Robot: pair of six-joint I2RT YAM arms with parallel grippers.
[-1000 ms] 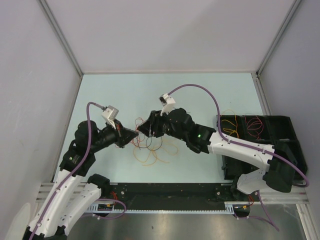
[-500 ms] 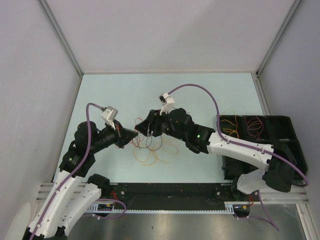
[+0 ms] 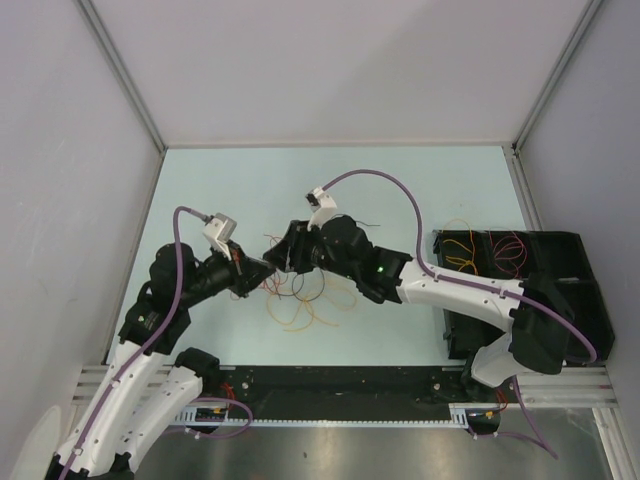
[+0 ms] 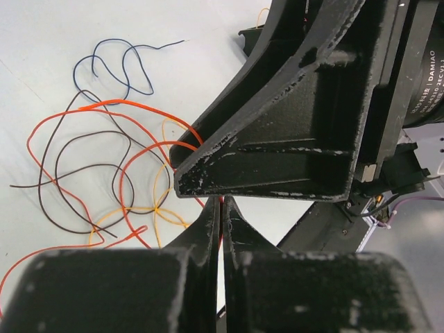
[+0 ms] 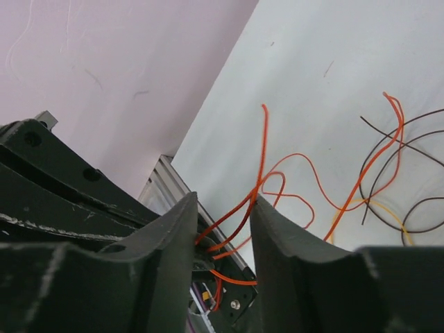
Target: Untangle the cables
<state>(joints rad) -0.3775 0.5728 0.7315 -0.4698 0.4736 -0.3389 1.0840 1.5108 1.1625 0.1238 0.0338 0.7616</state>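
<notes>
The cables (image 3: 305,298) lie in a loose tangle on the pale table between the two arms. My left gripper (image 3: 264,272) is at the tangle's left edge. In the left wrist view it (image 4: 220,205) is shut on a red cable (image 4: 69,111), with dark blue (image 4: 111,52), black (image 4: 48,173) and orange-yellow (image 4: 156,208) loops lying beyond. My right gripper (image 3: 279,256) is right beside the left one. In the right wrist view it (image 5: 223,208) is open, and red cable strands (image 5: 263,139) run through the gap between its fingers.
A black bin (image 3: 560,262) stands at the table's right edge with red and orange-yellow wires (image 3: 480,252) in it. The right gripper's black finger (image 4: 277,159) fills the left wrist view just above my left jaws. Grey walls enclose the table.
The right arm has reached further left, bringing its gripper closer to the left gripper. The left arm has hardly moved.
</notes>
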